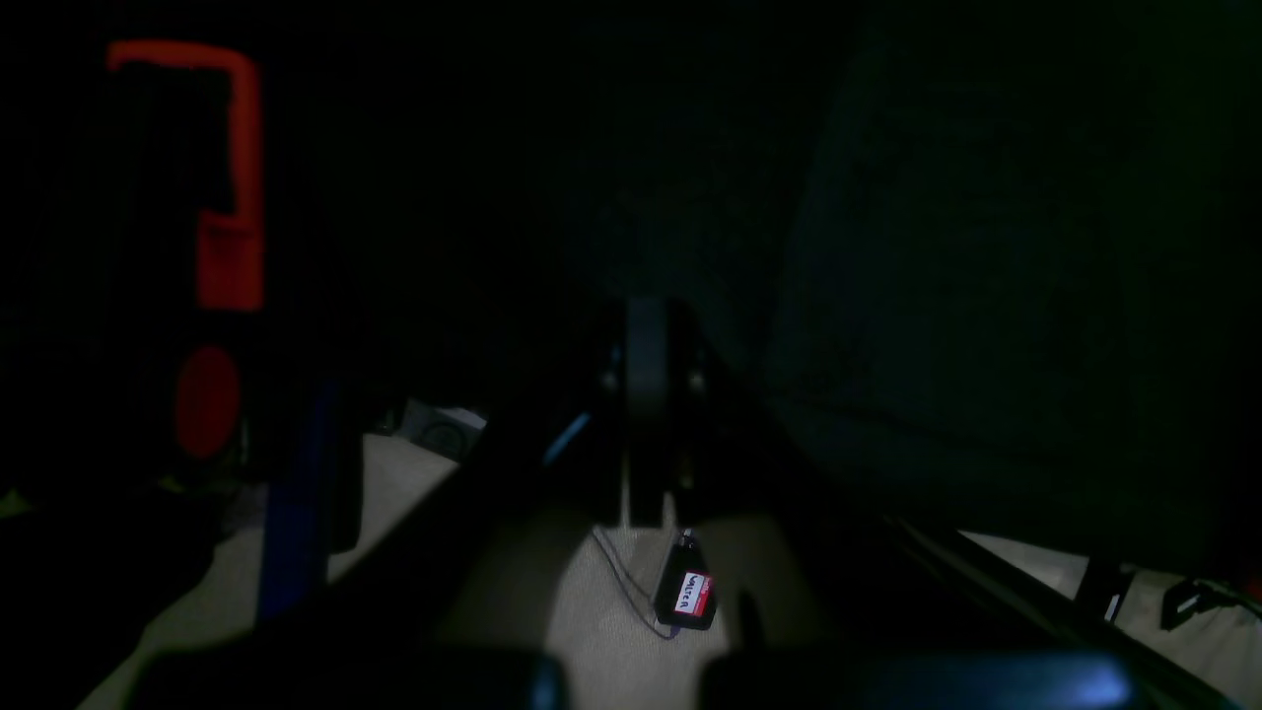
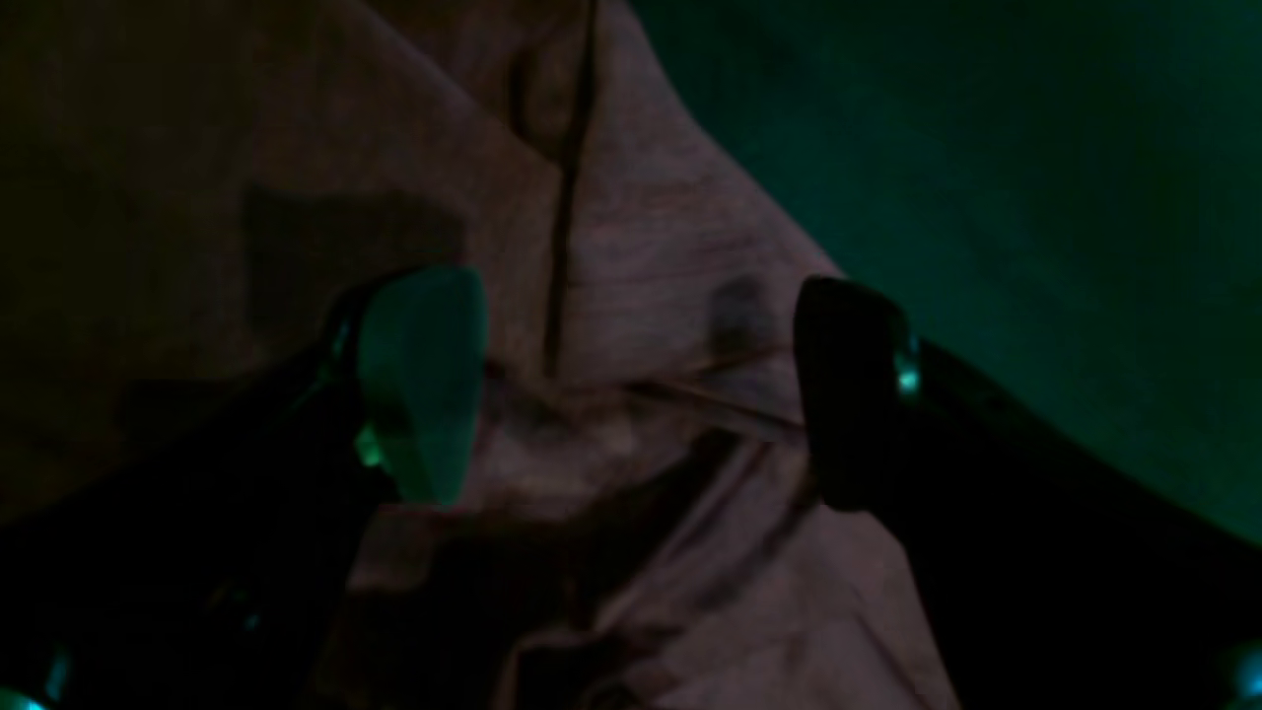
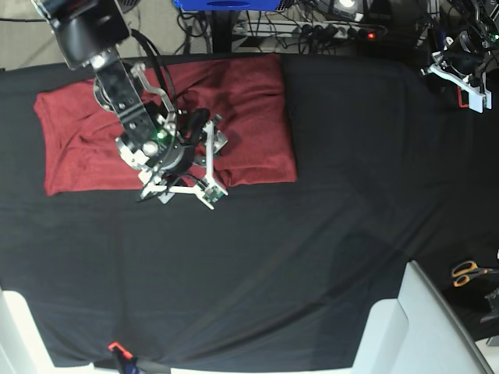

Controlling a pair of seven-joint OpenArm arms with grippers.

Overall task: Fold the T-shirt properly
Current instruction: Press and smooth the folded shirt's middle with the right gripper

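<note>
The T-shirt point(image 3: 242, 101) is dark red and lies partly folded at the far left of the black cloth point(image 3: 327, 234). My right gripper point(image 3: 211, 168) is open and hovers over the shirt's near right edge. In the right wrist view the gripper point(image 2: 641, 385) has its two fingers point(image 2: 424, 385) spread wide over wrinkled maroon fabric point(image 2: 641, 247), with nothing between them. My left gripper point(image 3: 470, 92) is at the far right corner, away from the shirt. In the dark left wrist view it point(image 1: 646, 414) looks shut and empty.
Orange-handled scissors point(image 3: 468, 273) lie at the right edge. A white slanted panel point(image 3: 425, 327) stands at the front right corner. Cables and a power strip point(image 3: 327, 27) run behind the table. A small labelled device point(image 1: 690, 592) lies on the floor below the left arm.
</note>
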